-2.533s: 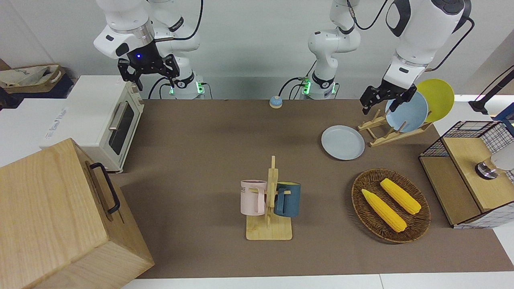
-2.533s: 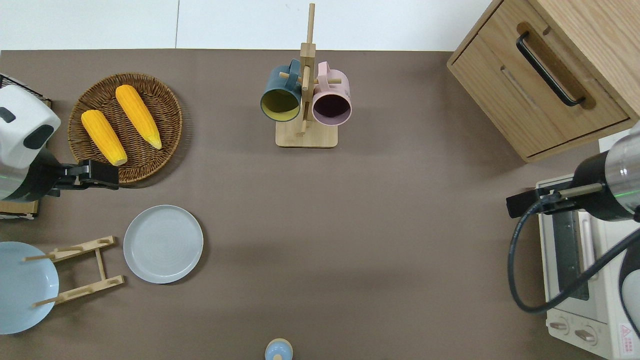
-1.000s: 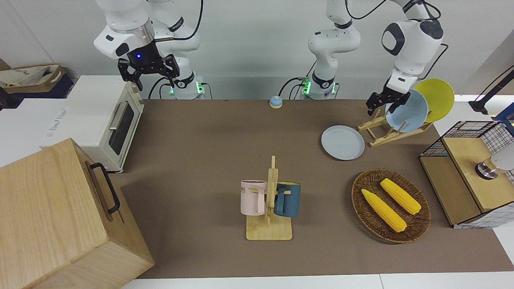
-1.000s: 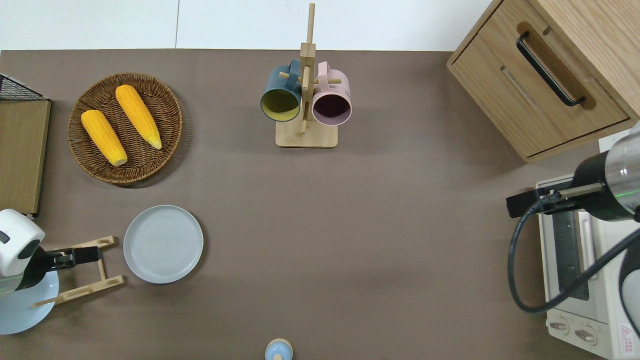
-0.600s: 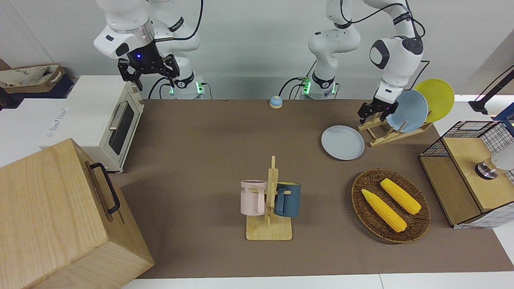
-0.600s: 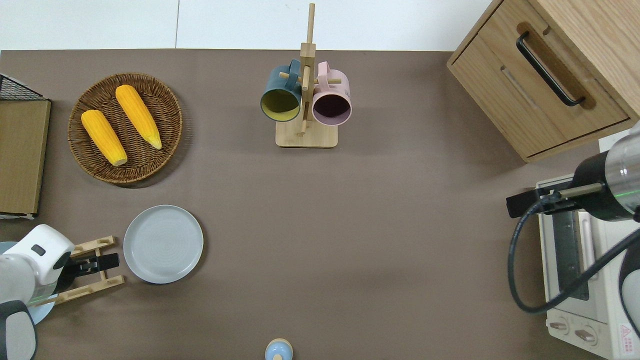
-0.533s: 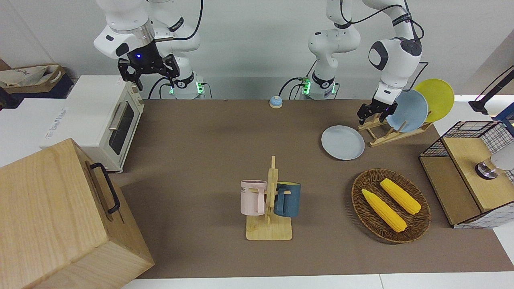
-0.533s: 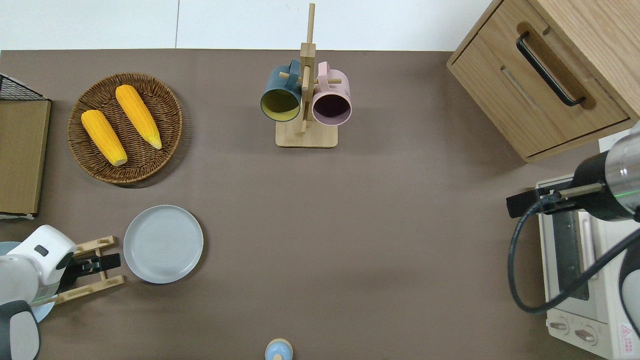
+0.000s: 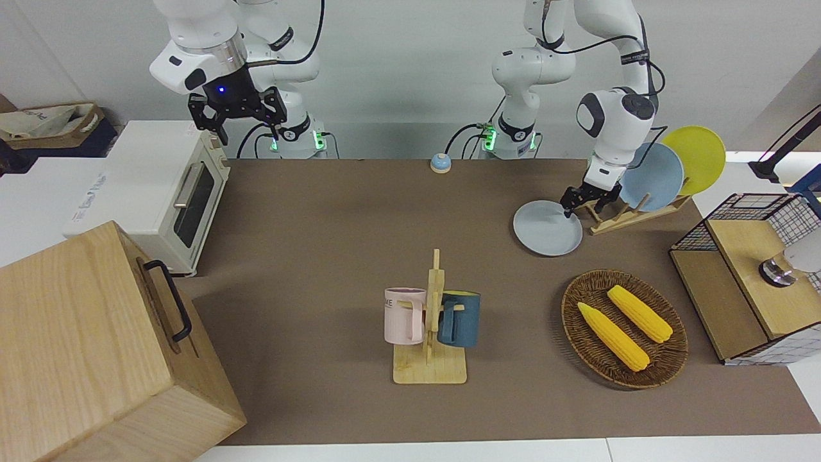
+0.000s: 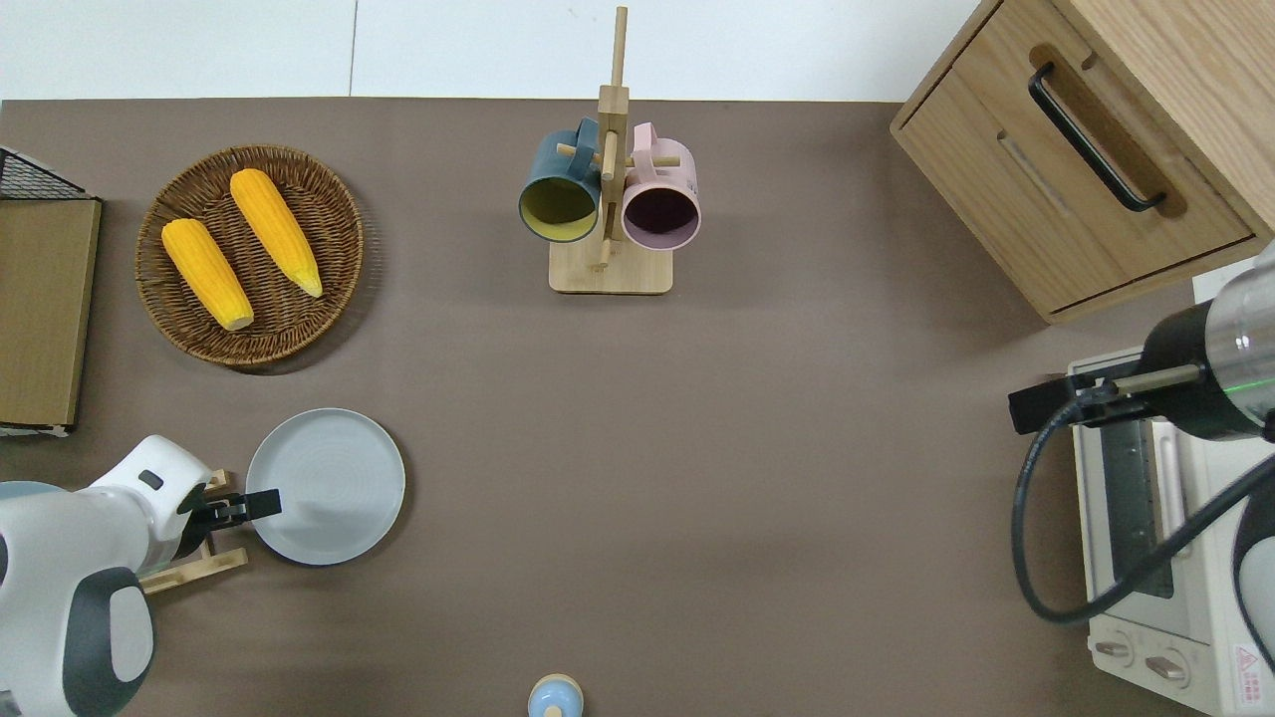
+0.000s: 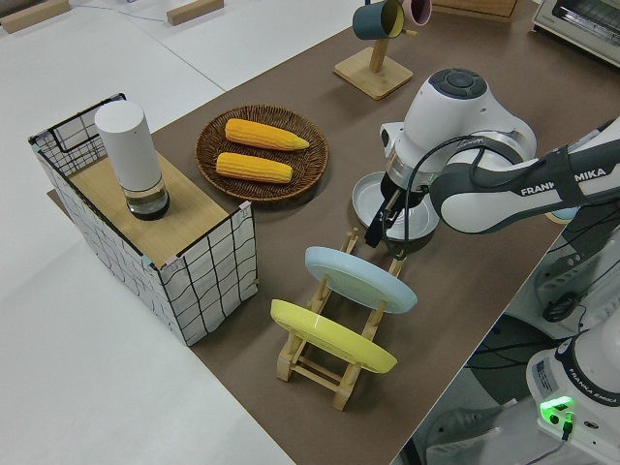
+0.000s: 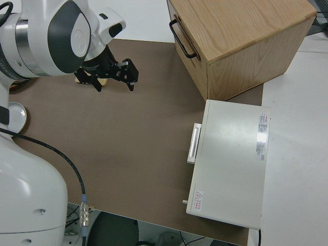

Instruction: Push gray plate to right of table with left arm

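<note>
The gray plate (image 9: 547, 228) (image 10: 329, 483) lies flat on the brown table (image 9: 359, 212) toward the left arm's end; in the left side view the arm partly hides this plate (image 11: 368, 197). My left gripper (image 9: 581, 208) (image 10: 261, 501) (image 11: 390, 215) is low at the plate's rim on the side toward the left arm's end, between plate and wooden dish rack (image 9: 609, 218). It is open and holds nothing. Whether a fingertip touches the rim, I cannot tell. The right arm is parked, its gripper (image 9: 237, 112) (image 12: 114, 82) open and empty.
The rack holds a sky-blue plate (image 9: 651, 176) and a yellow plate (image 9: 696, 159). A wicker basket (image 10: 159, 299) with two corn cobs lies farther from the robots than the gray plate. Mug stand (image 10: 610, 199) mid-table, bell (image 10: 555, 697), wooden cabinet (image 10: 1096, 149), toaster oven (image 10: 1165, 558), wire crate (image 9: 750, 276).
The left arm swung down from over the basket's edge, past the dish rack, to the gray plate's rim. The plate has not moved. The right arm stayed still.
</note>
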Controlling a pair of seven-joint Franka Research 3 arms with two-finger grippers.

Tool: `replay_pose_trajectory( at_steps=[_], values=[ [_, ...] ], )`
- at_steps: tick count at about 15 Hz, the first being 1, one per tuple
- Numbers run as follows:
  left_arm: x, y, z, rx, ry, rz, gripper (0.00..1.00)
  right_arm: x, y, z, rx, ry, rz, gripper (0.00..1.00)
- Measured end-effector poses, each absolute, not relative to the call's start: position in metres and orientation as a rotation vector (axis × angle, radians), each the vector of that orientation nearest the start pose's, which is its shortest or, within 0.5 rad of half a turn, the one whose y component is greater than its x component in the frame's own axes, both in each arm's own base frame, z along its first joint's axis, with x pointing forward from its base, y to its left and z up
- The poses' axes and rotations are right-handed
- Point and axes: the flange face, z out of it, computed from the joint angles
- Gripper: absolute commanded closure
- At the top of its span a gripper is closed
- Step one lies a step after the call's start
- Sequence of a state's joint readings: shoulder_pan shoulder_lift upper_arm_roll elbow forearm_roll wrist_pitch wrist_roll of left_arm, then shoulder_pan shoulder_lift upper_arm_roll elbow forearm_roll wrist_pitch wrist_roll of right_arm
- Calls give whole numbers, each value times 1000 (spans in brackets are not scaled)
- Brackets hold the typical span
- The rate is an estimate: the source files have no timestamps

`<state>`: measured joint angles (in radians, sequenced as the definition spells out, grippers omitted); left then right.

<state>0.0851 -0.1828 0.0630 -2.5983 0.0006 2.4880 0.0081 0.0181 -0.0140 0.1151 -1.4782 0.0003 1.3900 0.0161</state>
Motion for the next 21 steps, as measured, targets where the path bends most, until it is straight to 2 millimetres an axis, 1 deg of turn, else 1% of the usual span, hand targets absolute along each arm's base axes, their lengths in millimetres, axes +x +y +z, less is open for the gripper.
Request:
replay_pose_trajectory(
  at_steps=[1, 2, 3, 4, 5, 6, 7, 8, 11, 21],
  values=[
    [432, 64, 322, -3137, -220, -113, 193, 526, 71, 660, -3141, -184, 117, 17],
    [432, 64, 319, -3136, -221, -111, 439, 526, 71, 660, -3141, -184, 117, 17],
    [433, 64, 317, -3135, -237, -113, 593, 526, 71, 660, -3141, -184, 117, 17],
    [433, 63, 315, -3133, -268, -109, 694, 526, 71, 660, -3141, -184, 117, 17],
    [433, 61, 313, -3132, -290, -104, 745, 526, 71, 660, -3141, -184, 117, 17],
    [434, 55, 311, -3131, -317, -97, 818, 526, 71, 660, -3141, -184, 117, 17],
    [434, 51, 310, -3130, -328, -95, 848, 526, 71, 660, -3141, -184, 117, 17],
    [435, 49, 310, -3130, -335, -94, 854, 526, 71, 660, -3141, -184, 117, 17],
    [434, 47, 310, -3129, -346, -92, 919, 526, 71, 660, -3141, -184, 117, 17],
    [435, 46, 312, -3129, -353, -103, 976, 526, 71, 660, -3141, -184, 117, 17]
  ],
)
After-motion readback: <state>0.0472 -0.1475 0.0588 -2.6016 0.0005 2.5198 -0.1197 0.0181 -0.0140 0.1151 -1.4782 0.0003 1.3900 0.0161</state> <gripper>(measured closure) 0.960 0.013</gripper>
